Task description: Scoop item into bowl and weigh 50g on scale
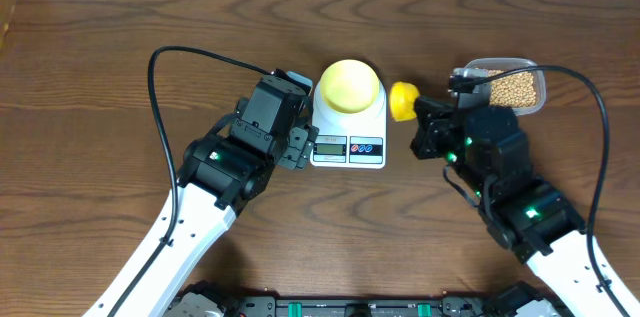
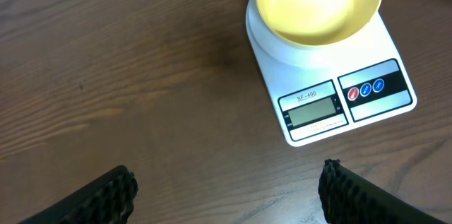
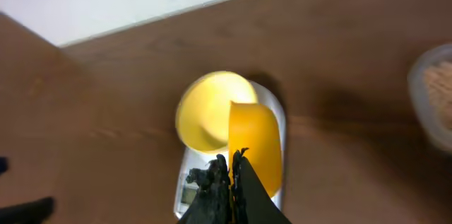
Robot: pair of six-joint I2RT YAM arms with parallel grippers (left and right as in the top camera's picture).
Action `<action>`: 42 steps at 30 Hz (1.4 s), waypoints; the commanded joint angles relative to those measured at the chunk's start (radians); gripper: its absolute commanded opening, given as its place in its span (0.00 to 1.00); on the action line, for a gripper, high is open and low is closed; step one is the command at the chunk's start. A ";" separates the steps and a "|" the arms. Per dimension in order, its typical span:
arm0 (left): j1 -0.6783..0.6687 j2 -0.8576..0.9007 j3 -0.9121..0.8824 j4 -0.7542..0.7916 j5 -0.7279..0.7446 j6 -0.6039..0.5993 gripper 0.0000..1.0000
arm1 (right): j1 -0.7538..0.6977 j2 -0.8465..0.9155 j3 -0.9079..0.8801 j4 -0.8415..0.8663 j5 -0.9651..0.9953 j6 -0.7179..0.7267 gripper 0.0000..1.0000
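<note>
Beans (image 1: 515,87) lie in a clear tub (image 1: 543,95) off to the right side of the right tool (image 3: 232,164). That tool, pressed together, pinches a yellow scoop (image 3: 256,146) whose length points to the left, just beside the scale (image 2: 339,104) bearing the bowl (image 2: 318,5). The left tool (image 2: 226,206) stands spread, with the scale ahead and to its right.

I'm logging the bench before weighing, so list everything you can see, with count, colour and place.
bowl: one, pale yellow, on the scale's platform
scale: one, white, mid-table between the arms
scoop: one, bright yellow, just right of the bowl
tub: one, clear, right of the scoop
beans: many, tan, inside the tub
table: one, dark brown wood
left gripper: one, black, open, beside the scale
right gripper: one, black, shut on the scoop
</note>
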 commanded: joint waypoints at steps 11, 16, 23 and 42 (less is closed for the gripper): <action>0.000 -0.006 0.002 0.003 -0.010 0.013 0.84 | -0.108 -0.007 0.096 -0.149 0.064 0.006 0.01; 0.000 -0.006 0.002 0.003 -0.010 0.013 0.85 | -0.108 -0.005 0.109 -0.155 0.076 -0.011 0.01; 0.000 -0.006 0.002 0.003 -0.010 0.013 0.84 | -0.145 0.064 0.213 -0.254 0.077 -0.073 0.01; 0.000 -0.006 0.002 0.003 -0.010 0.013 0.85 | -0.316 0.314 0.561 -0.470 0.069 -0.344 0.01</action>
